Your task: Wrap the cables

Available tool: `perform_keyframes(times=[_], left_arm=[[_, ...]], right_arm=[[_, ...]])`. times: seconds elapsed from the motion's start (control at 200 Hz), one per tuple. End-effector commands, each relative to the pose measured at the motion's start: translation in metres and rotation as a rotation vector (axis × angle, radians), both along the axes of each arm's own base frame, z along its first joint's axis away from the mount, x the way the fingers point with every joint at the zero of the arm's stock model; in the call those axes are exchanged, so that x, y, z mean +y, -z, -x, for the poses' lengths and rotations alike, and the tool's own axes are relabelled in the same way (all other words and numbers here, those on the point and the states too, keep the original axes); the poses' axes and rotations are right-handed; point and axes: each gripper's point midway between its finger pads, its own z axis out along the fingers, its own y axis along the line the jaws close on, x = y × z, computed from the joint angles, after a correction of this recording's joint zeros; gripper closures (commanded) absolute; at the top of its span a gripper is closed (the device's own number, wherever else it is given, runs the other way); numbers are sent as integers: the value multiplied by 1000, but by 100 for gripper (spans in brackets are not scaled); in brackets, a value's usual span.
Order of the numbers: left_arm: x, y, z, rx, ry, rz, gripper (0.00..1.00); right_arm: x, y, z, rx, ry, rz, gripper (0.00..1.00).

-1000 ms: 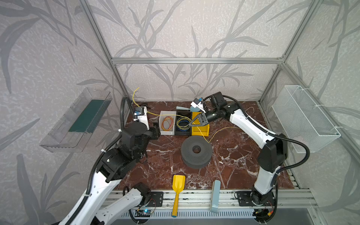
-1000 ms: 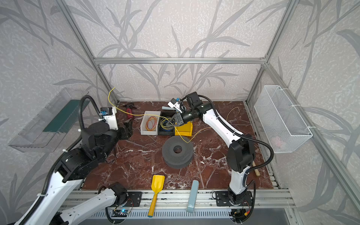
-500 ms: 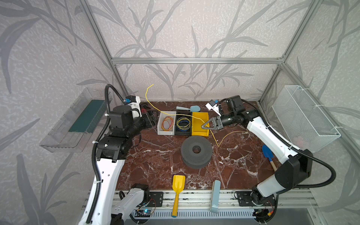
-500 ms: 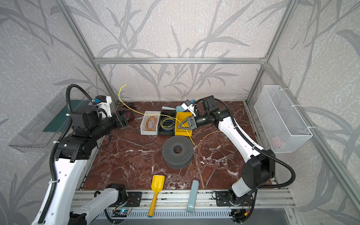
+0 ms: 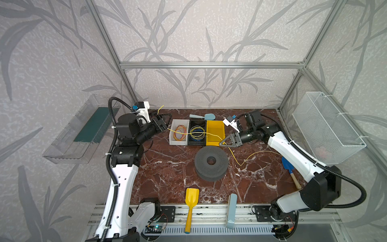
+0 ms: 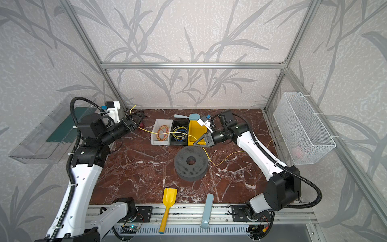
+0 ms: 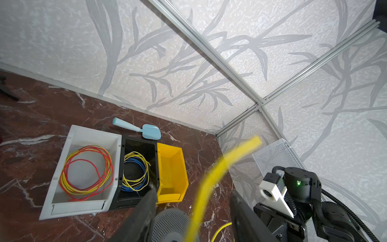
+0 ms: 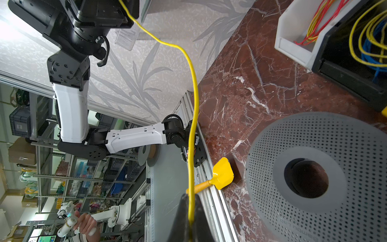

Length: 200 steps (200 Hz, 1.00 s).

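Far left wall: clear plastic tray (image 5: 62, 150) holding a dark green sheet.

Back-left corner of the red-brown marble worktop (image 5: 167, 171): left gripper (image 5: 167, 121) hangs level, pointing right. Jaws apart. In the left wrist view the thin pale-yellow wire (image 7: 211, 182) runs blurred between the two fingers (image 7: 146, 211). Cannot tell whether it touches either. In both top views a short free end sticks up behind this gripper.

From there the wire spans in the air over three bins set side by side: white plastic bin (image 5: 178, 143) with a red-and-yellow coil (image 7: 109, 167), black bin (image 5: 196, 144) with a blue-and-yellow coil (image 7: 145, 169), yellow bin (image 5: 215, 127). A pale-blue scoop (image 5: 209, 116) lies just behind them.

Centre, in front of the bins: dark grey perforated spool (image 5: 201, 165), lying flat.

Right gripper (image 5: 222, 143) is just off the yellow bin's front right corner, near the spool's back edge. Jaws together, clamped on the wire. Past the grip the wire drops to the worktop, bends beside the spool and trails toward the right wall.

Right wall: white mesh basket (image 5: 326, 125).
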Motion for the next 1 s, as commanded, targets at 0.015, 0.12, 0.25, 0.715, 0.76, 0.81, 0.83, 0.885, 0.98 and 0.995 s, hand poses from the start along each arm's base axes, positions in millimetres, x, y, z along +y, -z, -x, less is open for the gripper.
perform_keyframes(times=[0.015,0.12,0.25,0.715,0.76,0.81,0.83,0.885,0.98,0.995], left_arm=[[-1,-16,-4,-61,30,30,50],[2,-17,-8,-62,29,42,66],[4,-21,-8,-73,23,49,79],[41,-36,-6,-162,-199,247,100],[52,-39,-2,-204,-262,297,100],[62,-43,2,-241,-324,326,100],[65,-45,4,-249,-340,329,100],[67,-51,6,-264,-358,311,100],[52,-55,2,-248,-272,268,100],[50,-52,1,-234,-261,269,100]], right_arm=[[-6,1,8,-12,1,11,100],[-6,8,6,-4,3,37,100],[-7,20,-1,-1,15,84,100],[-32,99,-37,-59,188,407,100],[-37,108,-42,-68,214,449,100],[-39,113,-47,-74,228,475,100],[-40,114,-48,-75,230,483,100],[-40,114,-50,-82,230,495,100],[-39,105,-51,-157,212,555,100],[-39,104,-51,-173,209,565,100]])
